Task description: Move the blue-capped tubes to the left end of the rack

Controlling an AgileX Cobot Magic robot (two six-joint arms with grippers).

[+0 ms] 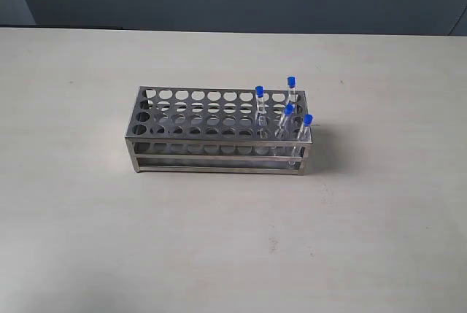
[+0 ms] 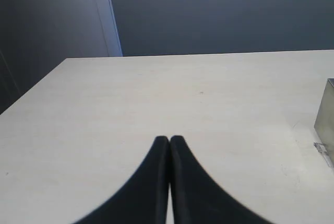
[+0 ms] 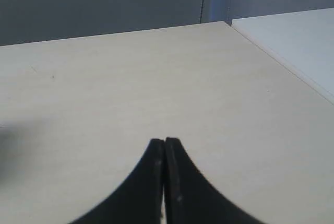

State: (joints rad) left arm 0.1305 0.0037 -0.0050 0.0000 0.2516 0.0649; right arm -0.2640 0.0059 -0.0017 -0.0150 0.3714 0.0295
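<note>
The rack point(image 1: 211, 157) sits near the middle of the table point(image 1: 87, 254), its long side running left to right, and all four blue-capped tubes point(image 1: 260, 109) stand bunched in its right end, so none has been moved yet and the left-end holes are unfilled. The left gripper point(image 2: 169, 141) has its fingers pressed together on nothing, hovering over bare table with only a corner of the rack point(image 2: 326, 110) at the edge of its camera's view; the right gripper point(image 3: 165, 142) is likewise closed and empty, facing open tabletop with no rack or tubes in its sight (neither arm appears in the exterior view). The likely trouble lies in the crowding: the tubes stand close to one another, and the nearest one at the right corner point(image 1: 305, 132) looks tilted, so fingers spreading around one cap could well nudge a neighbour. A lift that is not straight up might bind the thin tube in its hole and drag the whole rack along. Setting a tube down at the left end could also miss the lower plate's hole and leave it leaning
</note>
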